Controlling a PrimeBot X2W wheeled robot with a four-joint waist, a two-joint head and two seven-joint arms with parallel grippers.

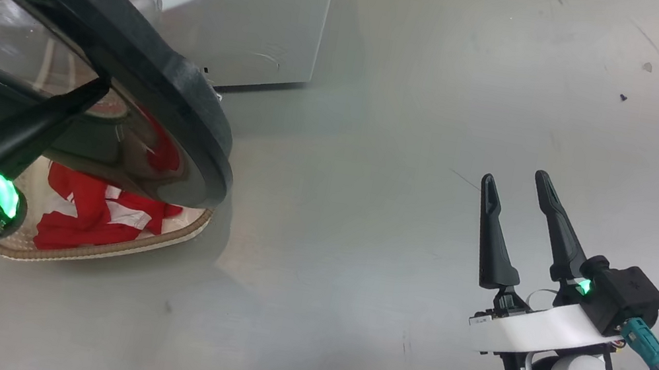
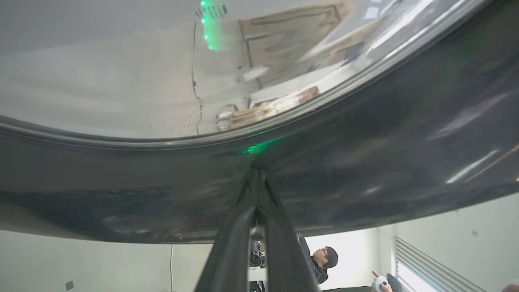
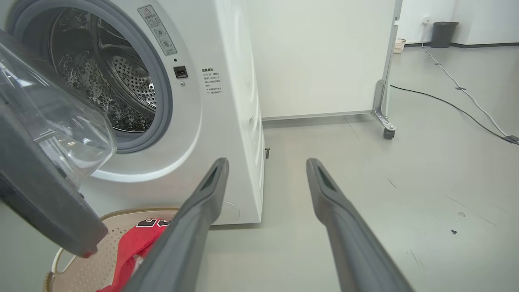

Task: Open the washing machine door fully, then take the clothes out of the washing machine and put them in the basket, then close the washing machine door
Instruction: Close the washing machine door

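1. Since the clothes (image 1: 97, 213) lie in the basket (image 3: 87, 259) on the floor just in front of the washing machine (image 3: 227, 121), and the steel drum (image 3: 129, 81) looks bare as far as I can see into it, I judge the unloading done. The step in hand is the last one: closing the washing machine door (image 1: 183, 100).
2. My left pincer (image 2: 256, 178) has its fingers pressed together and holds nothing. The tips touch the glossy black rim on the door's outer face, just beside the glass bowl.
3. My right pincer (image 1: 515, 177) has its fingers apart and is empty. It hovers over bare floor (image 1: 364, 217), well apart from door and basket.
4. The door hangs swung out above the basket, well off the grey gasket (image 3: 164, 101).
5. My next move, as I judge it, is a steady push with the left tips along the door's arc toward the opening. That rim looks slick, so the tips could skid onto the glass. The push should run until the latch catches, with my right arm out of the closing gap.
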